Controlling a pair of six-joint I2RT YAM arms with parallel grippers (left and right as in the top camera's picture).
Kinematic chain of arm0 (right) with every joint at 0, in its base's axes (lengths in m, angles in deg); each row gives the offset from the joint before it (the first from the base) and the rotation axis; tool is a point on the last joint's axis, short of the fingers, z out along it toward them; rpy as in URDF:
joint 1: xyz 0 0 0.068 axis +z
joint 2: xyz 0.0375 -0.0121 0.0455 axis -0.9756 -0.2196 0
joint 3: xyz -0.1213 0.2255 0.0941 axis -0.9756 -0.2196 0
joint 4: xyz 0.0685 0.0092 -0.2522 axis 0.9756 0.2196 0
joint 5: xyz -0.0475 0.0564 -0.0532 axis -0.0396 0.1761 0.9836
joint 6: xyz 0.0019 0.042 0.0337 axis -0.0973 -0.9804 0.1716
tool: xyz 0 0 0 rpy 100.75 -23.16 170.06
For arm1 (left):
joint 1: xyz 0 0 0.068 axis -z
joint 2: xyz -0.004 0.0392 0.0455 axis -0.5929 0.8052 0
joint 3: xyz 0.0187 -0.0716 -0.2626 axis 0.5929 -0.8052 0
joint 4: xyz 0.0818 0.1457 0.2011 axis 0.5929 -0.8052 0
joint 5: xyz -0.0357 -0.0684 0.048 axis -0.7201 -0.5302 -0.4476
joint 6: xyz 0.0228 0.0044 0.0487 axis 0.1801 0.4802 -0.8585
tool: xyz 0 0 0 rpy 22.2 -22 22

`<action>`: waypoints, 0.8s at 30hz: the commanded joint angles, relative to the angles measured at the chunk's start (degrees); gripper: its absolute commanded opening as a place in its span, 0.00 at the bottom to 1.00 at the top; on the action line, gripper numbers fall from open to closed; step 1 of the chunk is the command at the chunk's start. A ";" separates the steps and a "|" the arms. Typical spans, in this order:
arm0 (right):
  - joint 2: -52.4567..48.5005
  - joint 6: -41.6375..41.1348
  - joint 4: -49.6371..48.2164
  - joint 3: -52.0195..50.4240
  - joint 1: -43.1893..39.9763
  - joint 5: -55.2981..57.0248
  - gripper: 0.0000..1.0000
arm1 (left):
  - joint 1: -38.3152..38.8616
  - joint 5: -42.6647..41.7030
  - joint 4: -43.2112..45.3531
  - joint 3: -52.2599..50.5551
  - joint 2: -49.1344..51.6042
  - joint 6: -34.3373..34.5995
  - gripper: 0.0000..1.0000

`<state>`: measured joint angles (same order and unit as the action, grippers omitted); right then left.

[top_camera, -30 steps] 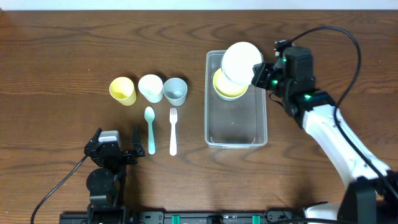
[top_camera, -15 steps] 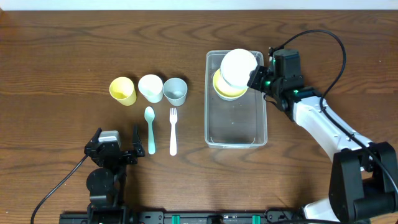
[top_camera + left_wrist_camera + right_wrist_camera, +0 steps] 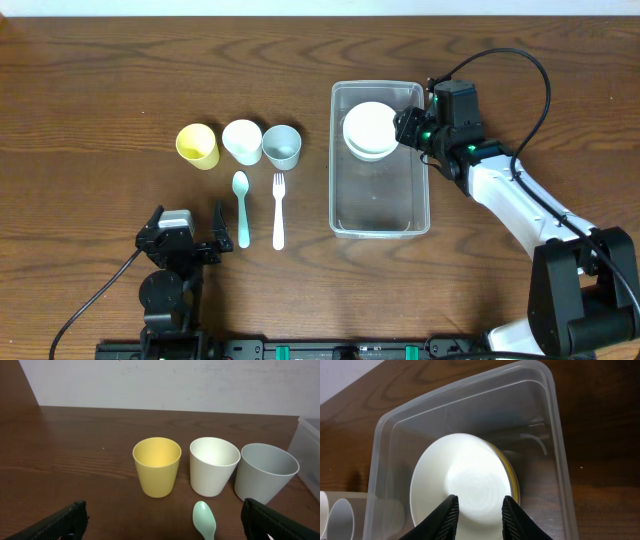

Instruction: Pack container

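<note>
The clear container stands right of centre; it also shows in the right wrist view. At its far end a white bowl sits nested in a yellow bowl. My right gripper hovers at the white bowl's right rim, fingers apart, holding nothing. My left gripper is open and empty near the table's front edge, just short of the mint spoon.
A yellow cup, a white cup and a grey cup stand in a row left of the container. A white fork lies beside the spoon.
The right gripper lowered the white bowl, which it held tilted above the container, into the yellow bowl and let it go. The left arm has not moved.
</note>
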<state>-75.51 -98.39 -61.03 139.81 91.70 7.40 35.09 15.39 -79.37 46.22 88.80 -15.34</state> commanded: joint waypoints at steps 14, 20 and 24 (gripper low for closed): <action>11.02 4.63 12.20 9.84 -4.59 -10.95 0.46 | 0.24 1.68 -2.25 -1.01 -0.37 0.22 0.98; 20.22 4.61 24.65 10.27 -19.93 -4.94 0.49 | 0.24 1.68 -2.25 -1.01 -0.37 0.22 0.98; 21.33 4.57 30.53 10.27 -29.86 -2.14 0.58 | 0.24 1.70 -2.25 -1.01 -0.37 0.22 0.98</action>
<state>-53.93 -94.54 -32.61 149.82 66.79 2.13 35.09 15.39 -79.37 46.22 88.80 -15.34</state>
